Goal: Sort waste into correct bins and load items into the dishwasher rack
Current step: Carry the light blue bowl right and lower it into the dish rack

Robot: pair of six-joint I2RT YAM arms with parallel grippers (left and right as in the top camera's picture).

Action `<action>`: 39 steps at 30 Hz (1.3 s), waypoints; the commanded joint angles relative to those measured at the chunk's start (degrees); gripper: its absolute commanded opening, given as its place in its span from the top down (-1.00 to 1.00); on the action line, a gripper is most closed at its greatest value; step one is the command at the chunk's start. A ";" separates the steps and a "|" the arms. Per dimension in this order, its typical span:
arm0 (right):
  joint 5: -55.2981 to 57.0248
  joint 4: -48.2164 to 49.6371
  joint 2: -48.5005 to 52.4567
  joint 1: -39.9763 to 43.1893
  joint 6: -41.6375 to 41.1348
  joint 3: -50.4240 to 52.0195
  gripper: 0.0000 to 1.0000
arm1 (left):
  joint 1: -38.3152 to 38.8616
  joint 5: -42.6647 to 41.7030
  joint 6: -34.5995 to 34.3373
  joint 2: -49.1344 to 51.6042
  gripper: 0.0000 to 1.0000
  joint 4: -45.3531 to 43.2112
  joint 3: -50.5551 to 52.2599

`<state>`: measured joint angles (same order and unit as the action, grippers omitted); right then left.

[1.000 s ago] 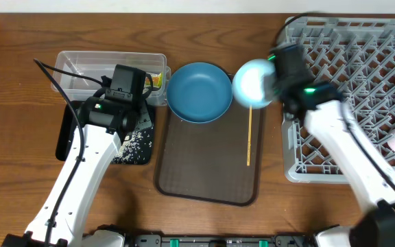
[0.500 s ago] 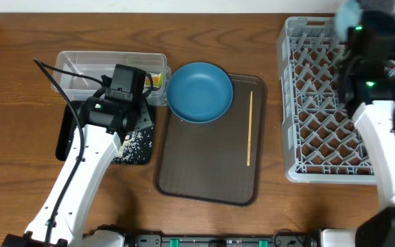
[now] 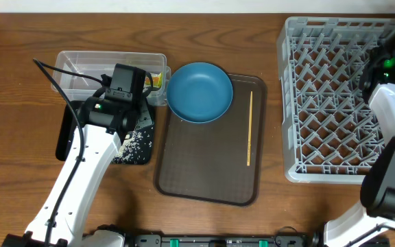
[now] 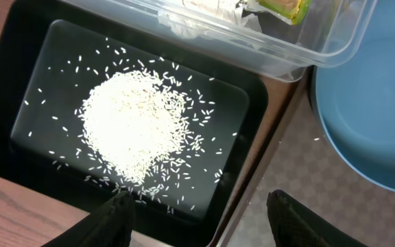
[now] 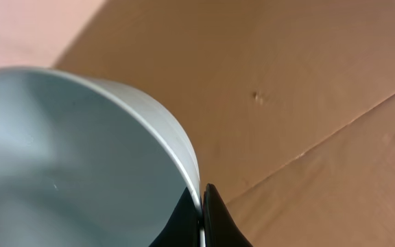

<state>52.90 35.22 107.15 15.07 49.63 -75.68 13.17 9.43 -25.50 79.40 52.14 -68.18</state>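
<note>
My right gripper [image 5: 202, 206] is shut on the rim of a pale blue bowl [image 5: 67, 158], which fills the left of the right wrist view. In the overhead view the right arm [image 3: 389, 103] reaches past the far right corner of the grey dishwasher rack [image 3: 328, 103]; the bowl is out of sight there. My left gripper [image 4: 197, 213] is open and empty above the black tray [image 4: 19, 82] with its heap of rice [image 4: 132, 127]. The clear tub [image 3: 81, 68] holds the tissue [image 4: 204, 8] and the wrapper [image 4: 283, 5]. The dark blue bowl [image 3: 199, 91] and chopsticks [image 3: 249, 129] lie on the brown tray [image 3: 208, 171].
The left arm [image 3: 88, 158] stretches from the front edge to the tub. The brown tray lies between the bins and the rack. The cup and the third bowl are not in view.
My right arm has carried the pale bowl from above the brown tray's back right corner across the rack to the far right, out of the overhead view. The left arm has not moved.
</note>
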 commanded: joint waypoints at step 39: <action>-5.05 -17.27 20.52 -1.07 -11.32 -9.38 0.56 | -0.28 1.11 -0.35 -0.31 -0.29 -0.15 -0.50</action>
<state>47.57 20.93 126.89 16.40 39.57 -85.45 13.17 9.43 -25.52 79.40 52.07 -68.18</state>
